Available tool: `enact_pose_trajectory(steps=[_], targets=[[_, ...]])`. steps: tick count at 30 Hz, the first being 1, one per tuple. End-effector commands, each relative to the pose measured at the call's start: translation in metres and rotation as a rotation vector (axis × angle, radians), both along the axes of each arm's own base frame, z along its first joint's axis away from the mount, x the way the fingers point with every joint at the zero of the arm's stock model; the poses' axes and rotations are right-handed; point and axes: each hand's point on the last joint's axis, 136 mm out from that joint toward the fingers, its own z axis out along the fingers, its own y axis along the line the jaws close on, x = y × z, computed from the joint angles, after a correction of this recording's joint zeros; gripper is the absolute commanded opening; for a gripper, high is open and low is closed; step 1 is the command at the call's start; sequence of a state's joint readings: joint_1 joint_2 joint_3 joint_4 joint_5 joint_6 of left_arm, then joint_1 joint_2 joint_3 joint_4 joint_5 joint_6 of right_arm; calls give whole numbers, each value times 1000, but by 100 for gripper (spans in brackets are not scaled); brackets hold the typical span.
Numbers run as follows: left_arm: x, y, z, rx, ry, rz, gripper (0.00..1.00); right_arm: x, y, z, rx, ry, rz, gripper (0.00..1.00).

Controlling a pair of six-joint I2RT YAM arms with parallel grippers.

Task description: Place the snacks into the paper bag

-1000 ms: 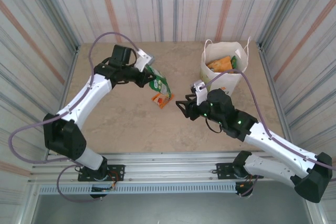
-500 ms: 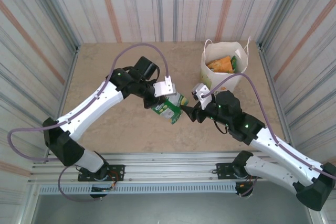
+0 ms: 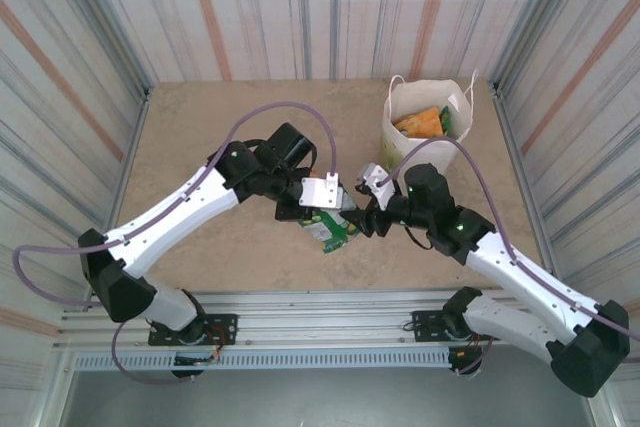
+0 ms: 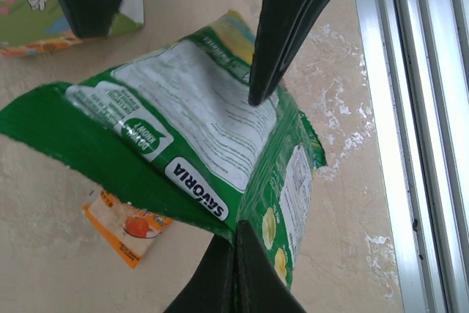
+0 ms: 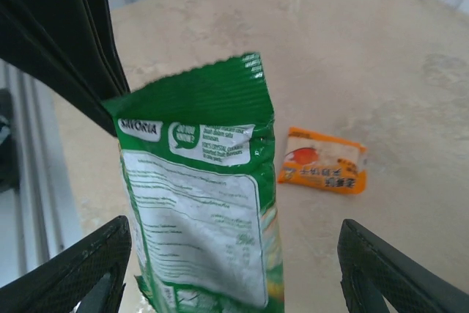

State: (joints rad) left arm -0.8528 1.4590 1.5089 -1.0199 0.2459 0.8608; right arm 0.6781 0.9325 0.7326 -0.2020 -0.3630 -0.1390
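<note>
Left gripper [image 3: 328,217]: is pinching the green packet [image 4: 198,137] tight, holding it up over the table [image 3: 200,127].
Right gripper [image 5: 234,254]: is standing with jaws wide apart, flanking that packet without gripping.
Orange sachet [image 5: 322,160]: is lying flat on the table.
Paper bag [image 3: 398,147]: is standing upright, far right.
Surface: beige marbled top.
Room: striped corrugated walls [image 3: 300,7] are enclosing it.

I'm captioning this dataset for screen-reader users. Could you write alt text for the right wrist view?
A green packet hangs upright, pinched at its upper left edge by the left tool, between the open fingers of the right tool. A small orange sachet lies flat on the beige table behind.
</note>
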Motion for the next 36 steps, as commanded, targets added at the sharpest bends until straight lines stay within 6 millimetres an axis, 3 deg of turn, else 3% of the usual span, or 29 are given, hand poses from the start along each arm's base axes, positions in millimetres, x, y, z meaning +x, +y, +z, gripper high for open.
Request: enact_pose_trajectory(steps=[1, 8, 11, 15, 21, 24, 25, 27, 29, 31, 36], targets=[[-16, -3, 28, -101, -63, -93, 0, -13, 5, -13, -14, 45, 89, 75], [-14, -1, 46, -163, -157, -83, 0, -26, 11, -17, 24, 97, 172, 73], [-6, -1, 51, -174, -197, -47, 0, -33, 12, -17, 48, 118, 198, 62], [11, 2, 55, -164, -249, 35, 0, -26, 5, -16, 55, 98, 130, 39], [23, 0, 62, -175, -257, 112, 0, -21, -8, -4, 82, 58, 63, 19], [27, -5, 64, -189, -237, 141, 0, -21, -14, 1, 89, 42, 36, 13], [30, -7, 65, -196, -234, 157, 4, -22, -16, 4, 90, 36, 26, 12], [38, -10, 68, -217, -238, 205, 21, -20, -24, 9, 96, 24, -7, 10], [45, -15, 74, -265, -229, 255, 46, -13, -37, 17, 105, 28, -88, 9], [53, -20, 85, -342, -197, 308, 64, -3, -54, 29, 109, 46, -179, 8], [81, -27, 110, -559, -75, 421, 74, 13, -90, 72, 100, 59, -343, 6]])
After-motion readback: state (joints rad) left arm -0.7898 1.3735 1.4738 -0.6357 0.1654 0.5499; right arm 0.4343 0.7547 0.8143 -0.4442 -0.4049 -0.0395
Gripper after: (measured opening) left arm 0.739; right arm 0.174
